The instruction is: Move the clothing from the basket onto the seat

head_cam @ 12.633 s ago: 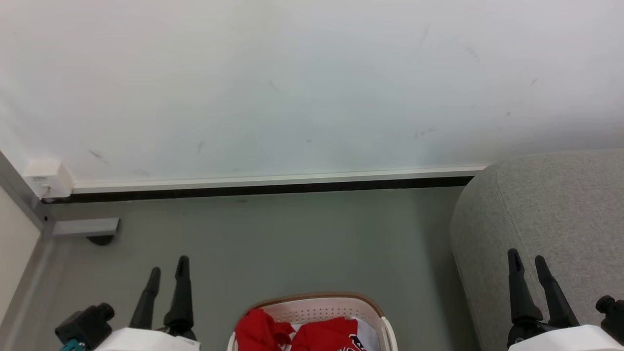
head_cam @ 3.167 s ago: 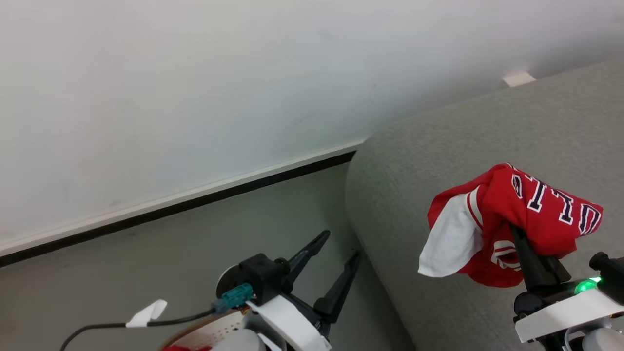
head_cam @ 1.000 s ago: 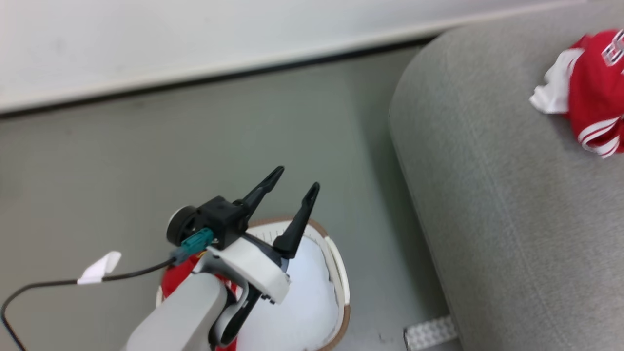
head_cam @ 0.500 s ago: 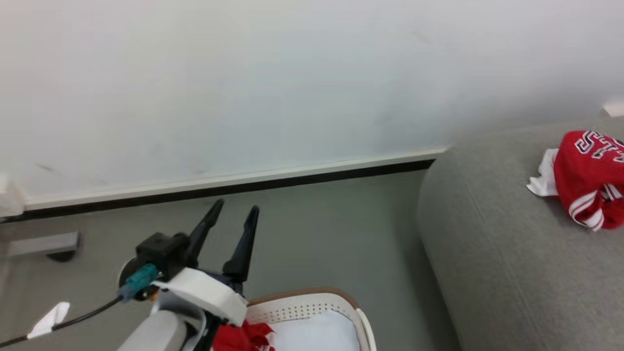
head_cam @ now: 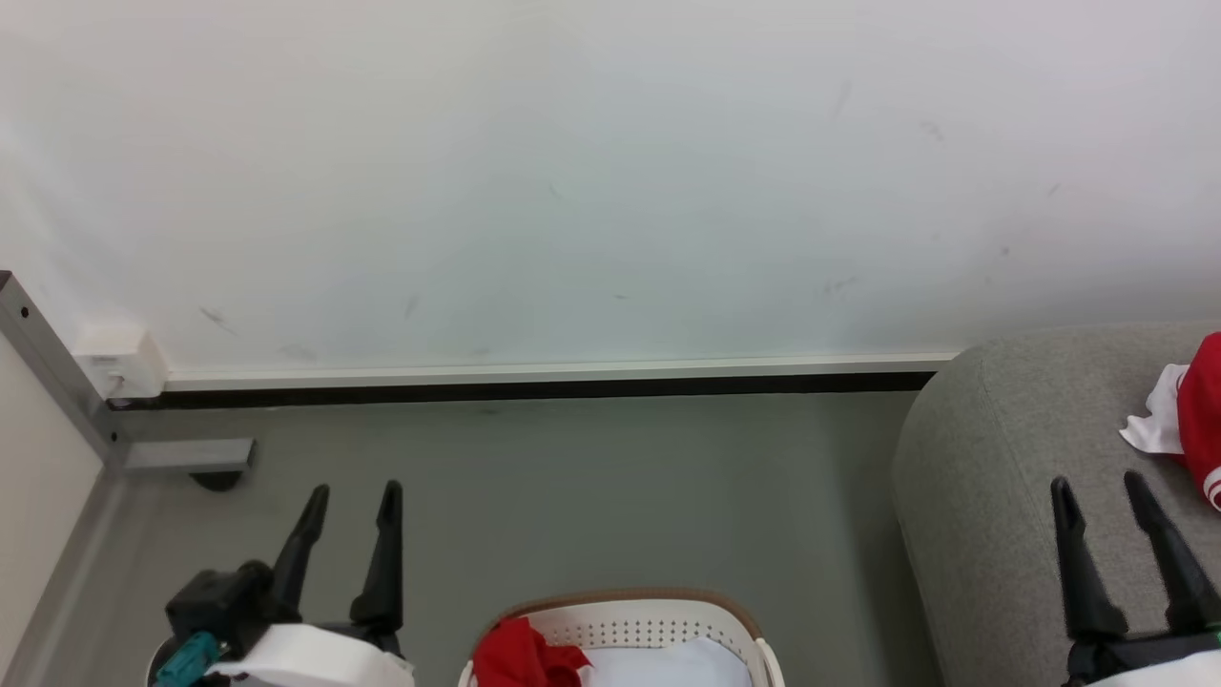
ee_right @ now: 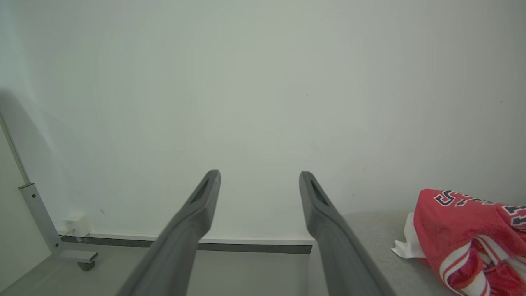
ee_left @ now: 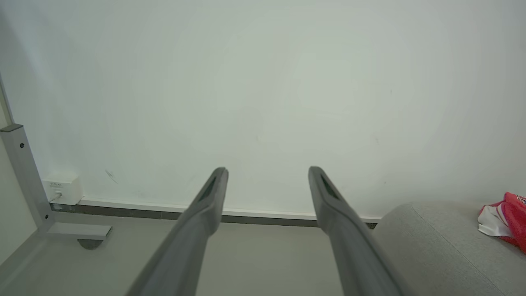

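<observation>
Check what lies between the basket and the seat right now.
A strip of grey floor separates the basket from the seat, as the head view shows.

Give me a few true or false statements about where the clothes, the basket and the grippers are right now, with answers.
1. The left gripper and right gripper are both open and empty. True.
2. The basket is empty. False: a red garment lies in it.
3. A lettered garment lies on the seat. True.
4. The basket stands on the seat. False: it stands on the floor, beside the seat.
</observation>
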